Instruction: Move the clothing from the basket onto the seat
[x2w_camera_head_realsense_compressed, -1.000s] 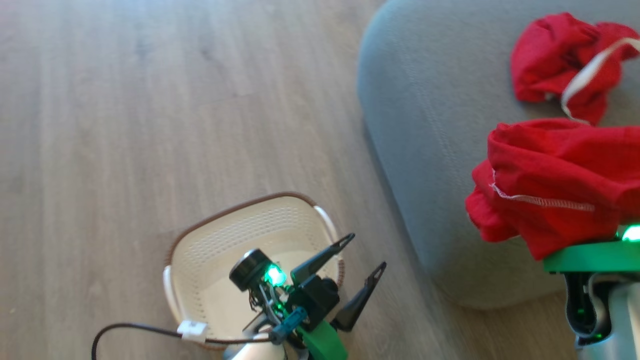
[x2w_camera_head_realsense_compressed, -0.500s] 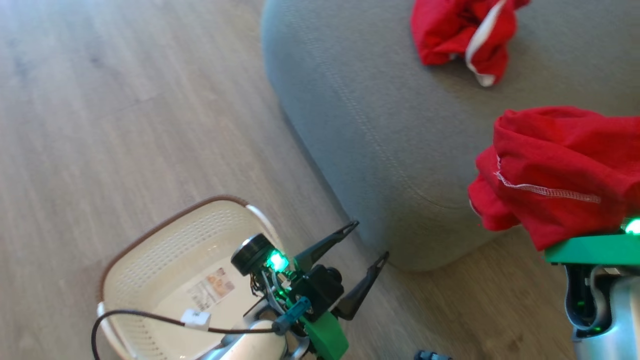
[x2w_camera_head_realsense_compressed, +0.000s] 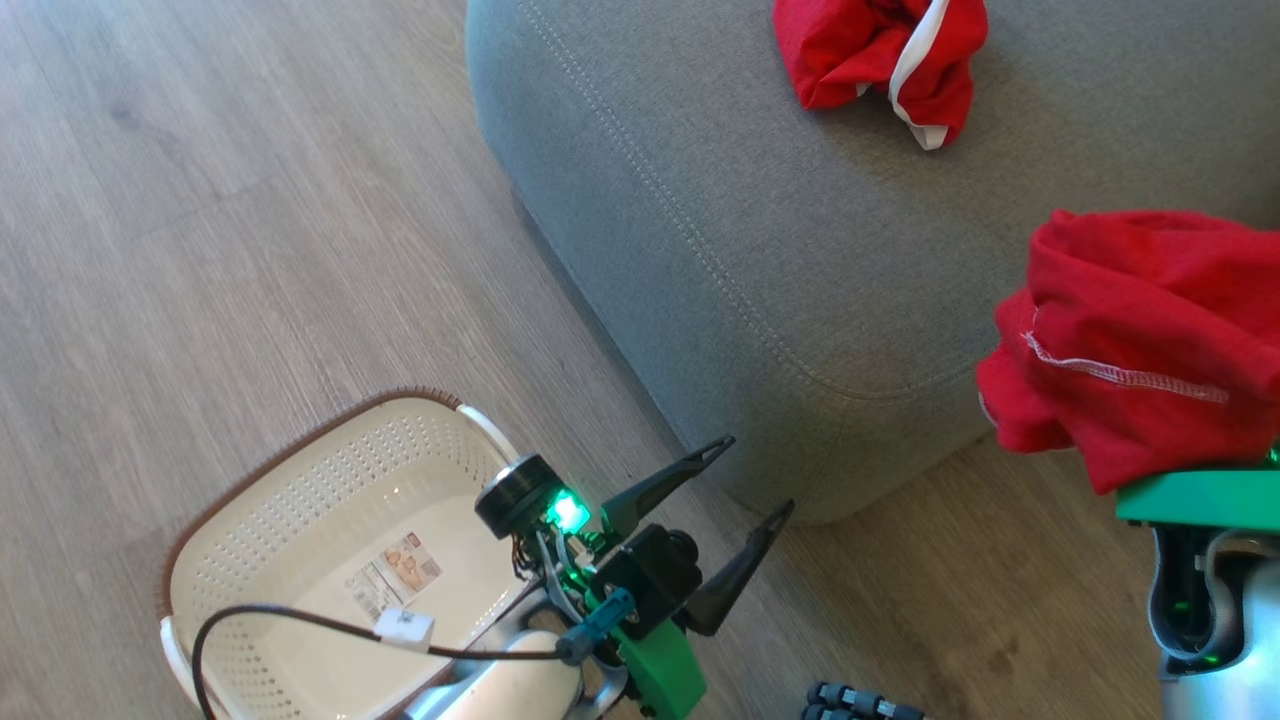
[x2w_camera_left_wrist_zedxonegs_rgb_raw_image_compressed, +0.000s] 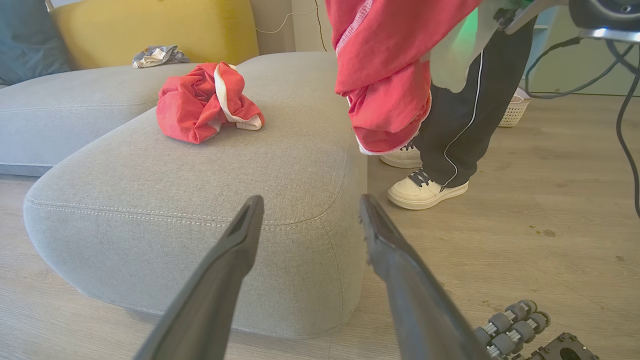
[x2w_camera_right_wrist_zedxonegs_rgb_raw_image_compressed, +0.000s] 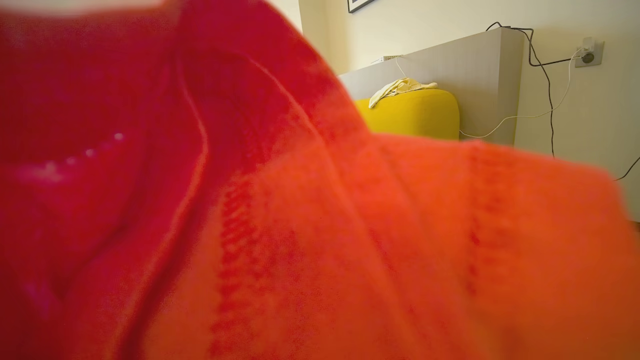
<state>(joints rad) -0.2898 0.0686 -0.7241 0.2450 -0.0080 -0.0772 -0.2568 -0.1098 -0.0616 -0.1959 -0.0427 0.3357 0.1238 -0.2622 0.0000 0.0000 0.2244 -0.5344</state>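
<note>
Grips plain red garment (x2w_camera_head_realsense_compressed: 1140, 330) in R pincer (x2w_camera_head_realsense_compressed: 1195, 497), aloft by seat (x2w_camera_head_realsense_compressed: 700, 200) edge. Hangs L pincer (x2w_camera_head_realsense_compressed: 760, 472) wide, empty, betw. basket (x2w_camera_head_realsense_compressed: 300, 480) and seat. Shows banded red garment (x2w_camera_head_realsense_compressed: 880, 50) lying on seat.

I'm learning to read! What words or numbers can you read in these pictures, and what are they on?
Paper label on the floor of the basket: some print and a small picture, too small and blurred to read.
White tag on the black cable: no writing I can make out.
No other words, numbers or signs to read.
</note>
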